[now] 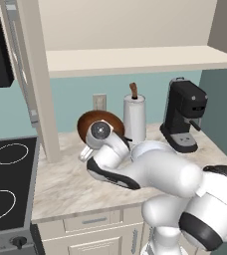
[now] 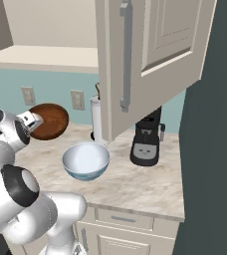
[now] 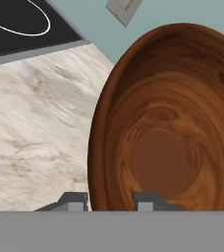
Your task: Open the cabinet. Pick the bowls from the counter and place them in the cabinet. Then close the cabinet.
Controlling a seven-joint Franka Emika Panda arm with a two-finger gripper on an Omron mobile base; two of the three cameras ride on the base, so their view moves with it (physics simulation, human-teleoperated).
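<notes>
The end effector point(image 3: 111, 199) pinches the tilted brown bowl point(image 3: 168, 128) by its rim; that thin grip could slip above the tabletop point(image 3: 35, 138)

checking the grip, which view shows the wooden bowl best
The hand view: the wooden bowl looms large, its rim between the end effector fingertips. The right base view shows it lifted and tilted; the left base view shows it partly behind the wrist.

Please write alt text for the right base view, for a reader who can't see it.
The robot's pincer holds a brown wooden bowl by its rim, tilted on edge above the marbled counter. A white and blue bowl sits upright on the counter, beside a black coffee machine, under the open cabinet door.
</notes>
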